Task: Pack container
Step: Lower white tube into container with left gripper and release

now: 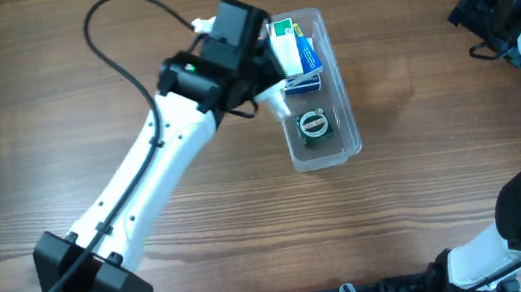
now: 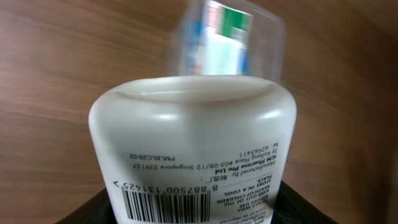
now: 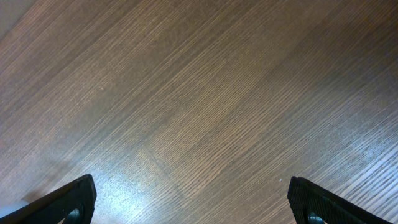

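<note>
Container (clear, long, rounded) holds boxes far and a round tin nearer; left end effector grips a white bottle over its left edge; right end effector spread wide.

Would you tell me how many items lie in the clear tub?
4: a green-white box at the far end, two blue boxes beside it, and a round tin toward the near end. The left arm may hide others.
</note>
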`<state>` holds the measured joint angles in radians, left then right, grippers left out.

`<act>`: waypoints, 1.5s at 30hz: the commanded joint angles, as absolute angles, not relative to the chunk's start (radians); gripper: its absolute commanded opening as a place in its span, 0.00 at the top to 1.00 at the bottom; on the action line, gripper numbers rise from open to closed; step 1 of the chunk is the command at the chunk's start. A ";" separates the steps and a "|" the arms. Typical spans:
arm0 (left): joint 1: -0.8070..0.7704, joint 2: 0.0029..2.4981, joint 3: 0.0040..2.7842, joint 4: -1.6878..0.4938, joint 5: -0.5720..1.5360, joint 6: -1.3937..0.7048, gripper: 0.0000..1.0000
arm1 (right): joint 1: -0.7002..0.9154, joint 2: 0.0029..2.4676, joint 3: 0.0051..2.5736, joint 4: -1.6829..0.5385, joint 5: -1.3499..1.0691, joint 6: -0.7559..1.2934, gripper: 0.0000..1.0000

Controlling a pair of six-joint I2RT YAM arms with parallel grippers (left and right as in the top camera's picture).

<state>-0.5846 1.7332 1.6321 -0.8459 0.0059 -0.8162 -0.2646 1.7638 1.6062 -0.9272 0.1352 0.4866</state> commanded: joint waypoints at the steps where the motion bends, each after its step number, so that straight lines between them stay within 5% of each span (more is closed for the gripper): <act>1: -0.650 1.721 1.655 -0.773 0.017 -0.796 0.48 | -0.259 1.777 1.600 -0.927 0.134 0.498 0.00; 24: -0.751 1.950 1.655 -0.669 0.019 -0.818 0.45 | -0.259 1.777 1.600 -0.927 0.134 0.498 0.00; 33: -0.769 1.968 1.655 -0.673 0.023 -0.818 0.22 | -0.259 1.777 1.600 -0.927 0.134 0.498 0.00; 45: -0.767 1.946 1.656 -0.691 0.049 -0.780 0.15 | -0.259 1.777 1.600 -0.927 0.133 0.498 0.00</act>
<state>-0.7658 1.9648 1.6341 -0.6880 0.0280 -0.8200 -0.2646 1.7638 1.6062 -0.9272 0.1352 0.4866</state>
